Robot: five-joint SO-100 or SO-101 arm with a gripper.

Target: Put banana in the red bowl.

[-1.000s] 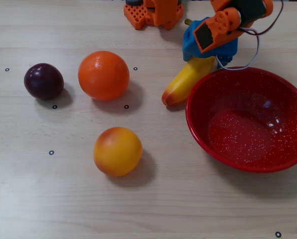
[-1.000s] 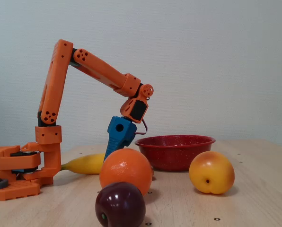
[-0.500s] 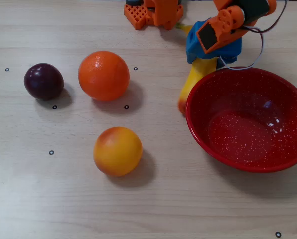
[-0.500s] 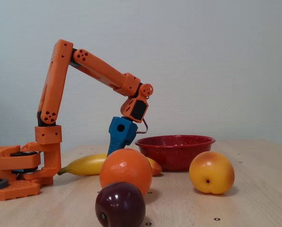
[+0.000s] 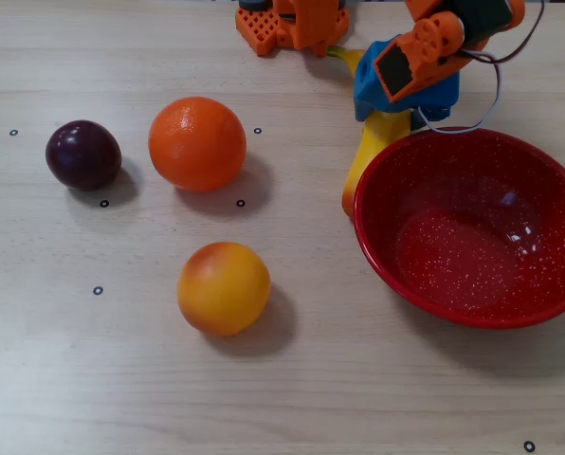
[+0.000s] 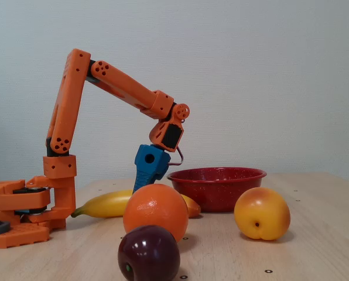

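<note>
The banana [image 5: 366,156] lies flat on the bench [image 5: 358,379], running along the left outside wall of the red bowl [image 5: 472,284] in the overhead view, its orange-red tip right against the bowl's rim and its stem end pointing toward the arm's base [image 5: 292,24]. In the fixed view the banana [image 6: 104,204] rests on the bench between the base and the bowl [image 6: 216,187], partly behind the orange [image 6: 156,211]. The hand [image 5: 396,114] comes down over the banana's middle, its blue fingers [image 6: 149,167] hidden low behind the orange, so I cannot tell whether it grips the fruit or merely sits above it. The bowl holds nothing. A dark plum [image 5: 83,154], the orange [image 5: 197,143] and a yellow-orange peach [image 5: 224,287] sit well apart on the left of the overhead view.
</note>
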